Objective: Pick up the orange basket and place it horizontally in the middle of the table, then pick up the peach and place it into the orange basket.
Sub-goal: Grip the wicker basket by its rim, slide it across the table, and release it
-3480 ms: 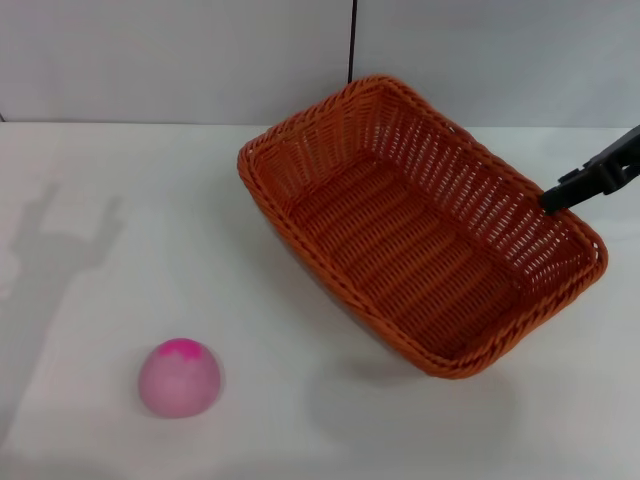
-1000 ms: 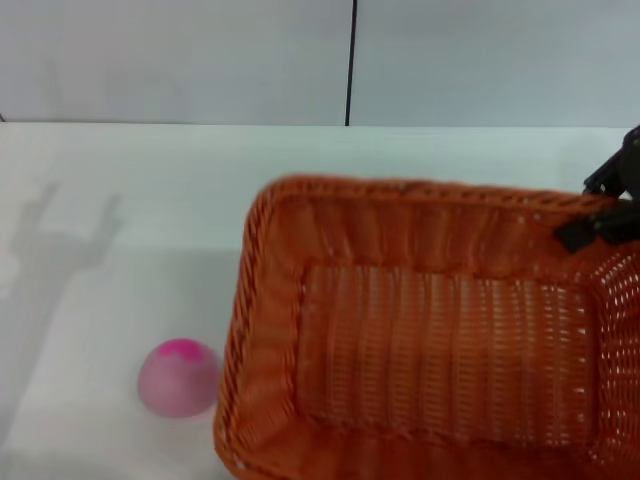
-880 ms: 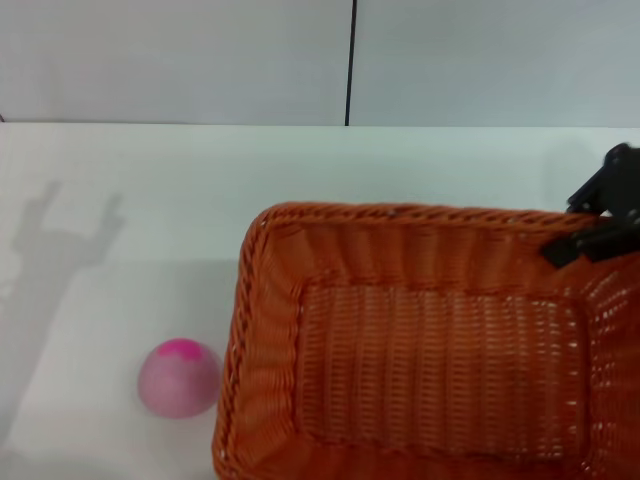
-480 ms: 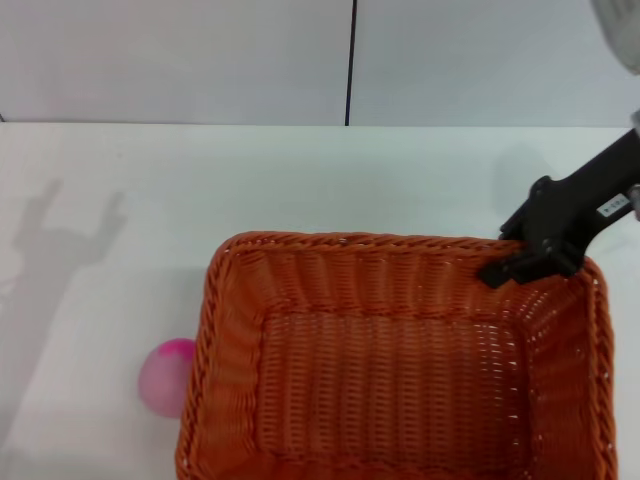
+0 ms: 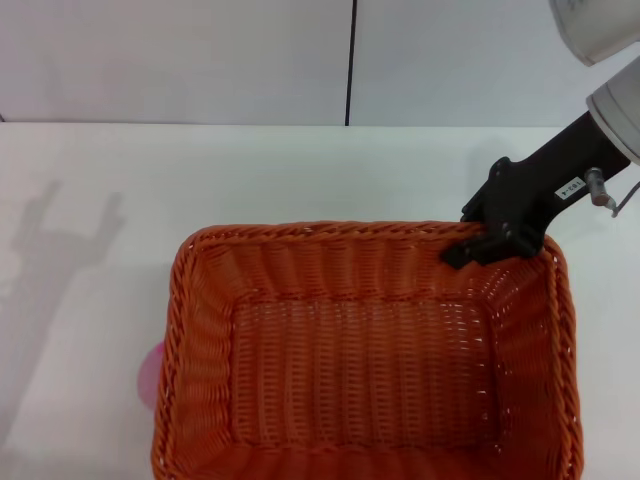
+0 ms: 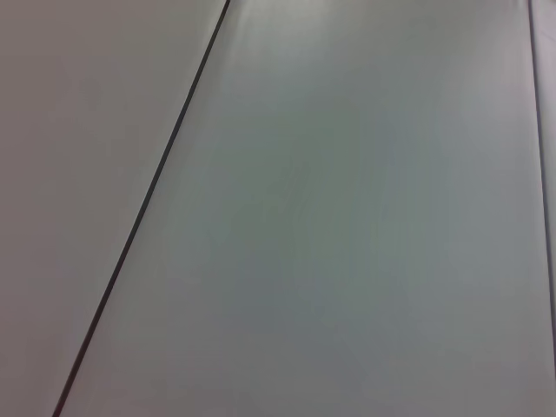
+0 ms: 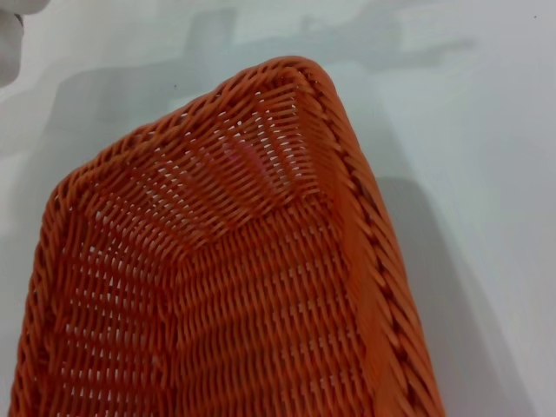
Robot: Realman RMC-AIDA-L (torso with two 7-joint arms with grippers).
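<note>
Head view: the right gripper (image 5: 478, 243) is clenched on the far rim of the orange basket (image 5: 365, 355), near its right corner. The basket lies lengthwise across the table (image 5: 250, 170), and its left wall nearly covers the peach (image 5: 150, 372), which only peeks out. My worry: set it down here or slide it left and that wall bumps the peach and sends it rolling. Plenty of open table behind and to the left.

Left wrist view: only grey wall, no gripper showing.

Right wrist view: a basket corner with bare table beyond, so room there.
</note>
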